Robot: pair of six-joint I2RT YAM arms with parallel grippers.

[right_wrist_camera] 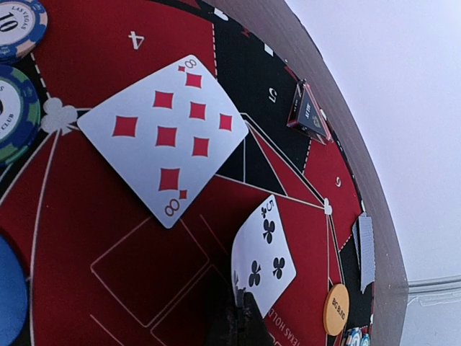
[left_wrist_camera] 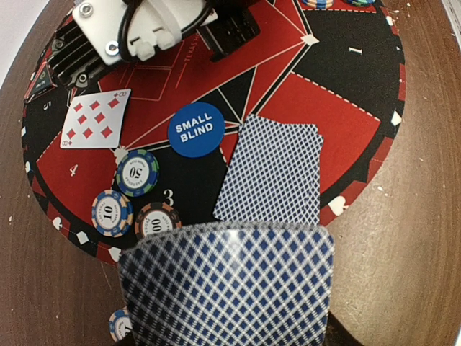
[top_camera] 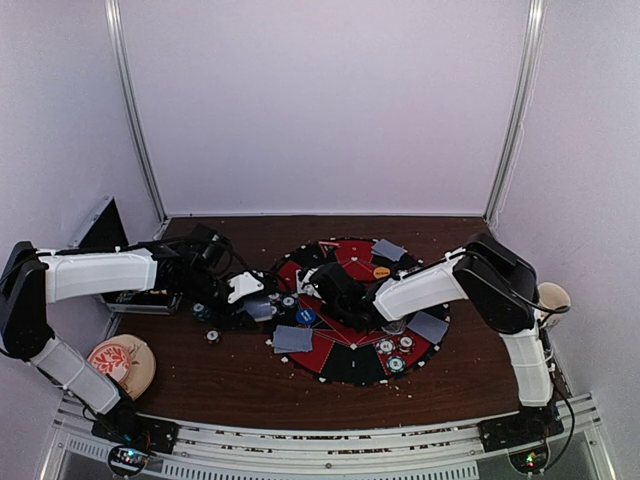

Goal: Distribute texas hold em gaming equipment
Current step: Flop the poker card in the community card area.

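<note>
Left jaws grip the face-down deck (left_wrist_camera: 227, 285). Just beyond them a dealt card (left_wrist_camera: 270, 169) lies on the mat (left_wrist_camera: 346, 108). I'd lower the held deck flat alongside it, clear of the small blind button (left_wrist_camera: 195, 129) ahead-left. Farther off, right jaws are closed on the five of clubs (right_wrist_camera: 265, 252).

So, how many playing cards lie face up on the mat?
1: the eight of diamonds by the mat's number 4. Others may be hidden.
</note>
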